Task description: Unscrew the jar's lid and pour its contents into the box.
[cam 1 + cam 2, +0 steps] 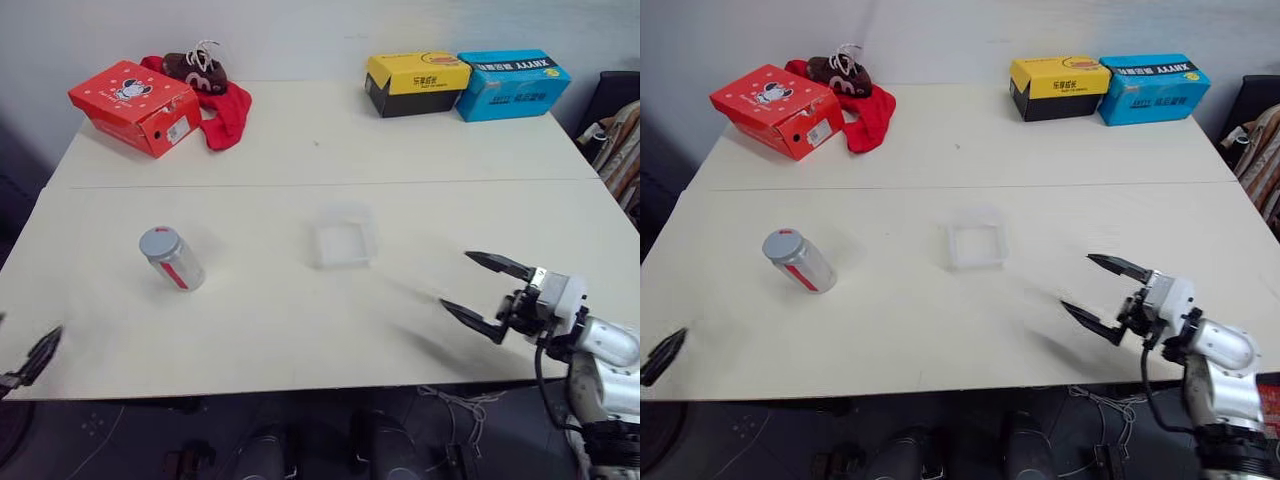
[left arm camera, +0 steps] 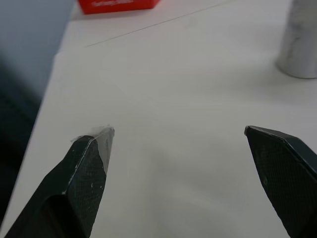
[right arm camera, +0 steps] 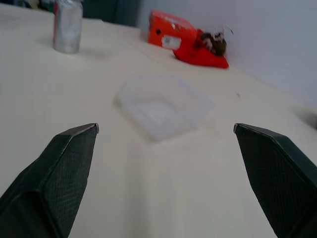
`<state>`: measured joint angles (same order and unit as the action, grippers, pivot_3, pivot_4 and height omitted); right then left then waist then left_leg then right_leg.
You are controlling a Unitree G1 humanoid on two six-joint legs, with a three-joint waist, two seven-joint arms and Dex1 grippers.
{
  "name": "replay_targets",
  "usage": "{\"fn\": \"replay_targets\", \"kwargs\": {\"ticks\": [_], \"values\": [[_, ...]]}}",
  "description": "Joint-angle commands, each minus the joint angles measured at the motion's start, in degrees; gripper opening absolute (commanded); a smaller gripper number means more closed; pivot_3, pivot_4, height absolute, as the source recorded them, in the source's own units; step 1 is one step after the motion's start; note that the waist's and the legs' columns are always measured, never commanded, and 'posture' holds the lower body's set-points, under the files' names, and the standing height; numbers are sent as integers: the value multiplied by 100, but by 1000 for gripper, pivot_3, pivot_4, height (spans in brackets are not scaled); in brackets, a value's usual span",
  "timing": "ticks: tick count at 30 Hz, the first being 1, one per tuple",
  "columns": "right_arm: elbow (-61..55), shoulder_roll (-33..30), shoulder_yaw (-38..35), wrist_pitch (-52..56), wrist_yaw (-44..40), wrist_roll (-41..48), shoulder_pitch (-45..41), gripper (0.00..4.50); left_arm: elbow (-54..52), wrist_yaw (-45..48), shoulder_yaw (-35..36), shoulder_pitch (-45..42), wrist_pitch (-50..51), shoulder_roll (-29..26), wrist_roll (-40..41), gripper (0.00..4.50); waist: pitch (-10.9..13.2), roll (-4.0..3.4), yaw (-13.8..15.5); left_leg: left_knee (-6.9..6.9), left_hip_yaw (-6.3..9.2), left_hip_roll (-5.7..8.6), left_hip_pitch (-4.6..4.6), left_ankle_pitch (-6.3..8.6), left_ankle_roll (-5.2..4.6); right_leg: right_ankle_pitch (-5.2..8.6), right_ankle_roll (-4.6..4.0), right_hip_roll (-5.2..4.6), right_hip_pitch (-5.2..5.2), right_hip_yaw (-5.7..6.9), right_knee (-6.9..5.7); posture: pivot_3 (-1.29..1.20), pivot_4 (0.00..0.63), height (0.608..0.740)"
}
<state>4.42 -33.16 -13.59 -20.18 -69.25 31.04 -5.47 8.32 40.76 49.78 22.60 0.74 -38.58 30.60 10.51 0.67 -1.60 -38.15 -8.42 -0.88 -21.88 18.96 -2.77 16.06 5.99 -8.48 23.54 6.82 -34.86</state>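
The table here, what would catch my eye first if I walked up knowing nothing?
Probably the bright boxes along the far edge: a red box on the left, a yellow box and a blue box on the right. Nearer, a small jar with a grey lid stands alone, with a clear box beside it. The right gripper hovers open over the near edge.

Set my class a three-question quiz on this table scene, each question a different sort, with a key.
1. True or false: the lid is on the jar.
2. The box is: A) empty B) full of pellets C) stacked on the yellow box.
3. Fill in: the right gripper has its fingers ____.

Key: 1 true, the grey cap sits on the jar. 2 A, nothing shows in the clear tray. 3 open, holding nothing; so is the left gripper.
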Motion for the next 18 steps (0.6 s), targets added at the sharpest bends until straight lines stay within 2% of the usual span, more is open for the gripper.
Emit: {"fn": "replay_targets", "kwargs": {"ticks": [1, 7, 11, 14, 18], "values": [[-470, 203, 63, -102, 59, 206, -52, 4500, 82, -260, 280, 83, 58, 144, 67, 4472, -3, 6, 29, -1, 1, 2, 0, 1, -3, 0, 0, -2, -2, 2, 0, 0, 150, 740], [-529, 372, 42, -279, 75, 205, -93, 4500, -1473, -289, 121, 381, 359, 552, 387, 4472, -14, 25, 61, -2, 3, 6, 1, 7, -8, 0, 0, -7, -7, -1, 6, 0, 150, 740], [-451, 293, 49, -198, 67, 172, -94, 4500, -2970, -635, -354, 458, 462, 1238, 663, 4472, -11, 18, 37, -2, 2, 6, 3, 6, -7, 0, -1, -6, -8, -8, 7, 0, 150, 740], [-428, 289, 69, -153, 91, 157, -115, 4500, -3716, -1436, -900, 345, 649, 1880, 470, 4472, -11, 18, 16, -2, 1, 6, 5, 6, -6, 0, -1, -2, -10, -7, 4, 0, 150, 740], [-509, 291, 133, -40, 182, 107, -117, 4500, -4309, -2375, -1819, 78, 801, 2491, -334, 4472, -11, 18, 18, -4, -4, 4, 14, 1, -6, 0, 0, 6, -18, -6, -1, 0, 150, 740]]}}
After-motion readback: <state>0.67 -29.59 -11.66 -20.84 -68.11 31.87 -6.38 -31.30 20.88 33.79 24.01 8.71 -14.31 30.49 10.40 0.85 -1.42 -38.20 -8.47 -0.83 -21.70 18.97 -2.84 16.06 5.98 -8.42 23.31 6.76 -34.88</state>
